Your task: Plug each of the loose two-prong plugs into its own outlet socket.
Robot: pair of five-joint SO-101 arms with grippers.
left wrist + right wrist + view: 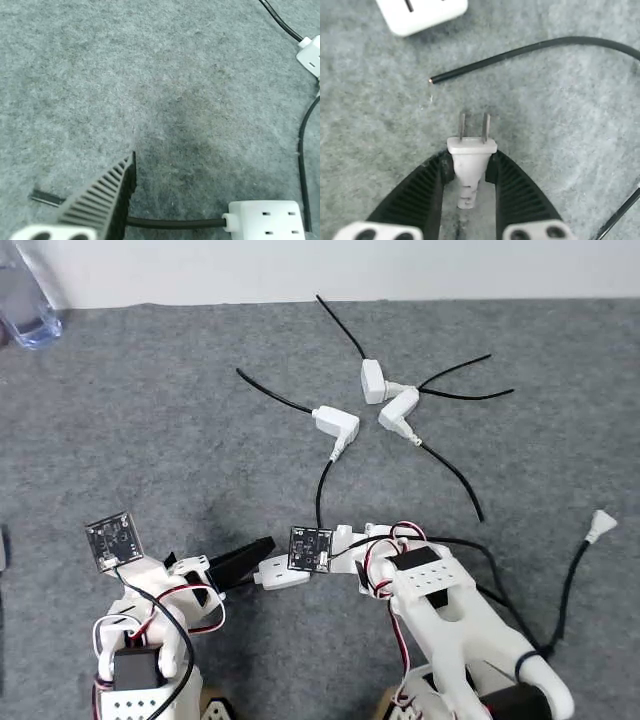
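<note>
The right gripper (470,161) is narrowed onto a white two-prong plug (471,150), pinching its body from both sides, the two prongs pointing forward over the grey felt table (150,420); ahead of the prongs, and apart from them, lies the white outlet block (422,12); between the two, the cut end of a black cord (520,49) lies across the way, close before the prongs. In the high view the outlet block sits between the two arms, with the left gripper (262,546) just beside it; that gripper is wide open; the block's own black lead (175,223) runs under it along the felt. Farther back three white plugs lie close together, each on a black cord; the nearest plug (335,423) lies closest to the arms; the second plug (373,380) lies behind it; the third plug (400,412) is right against the second. An outlying plug (600,527) lies well off on the right arm's side, on its own cord; a clear container (25,300) stands at the far left corner.
</note>
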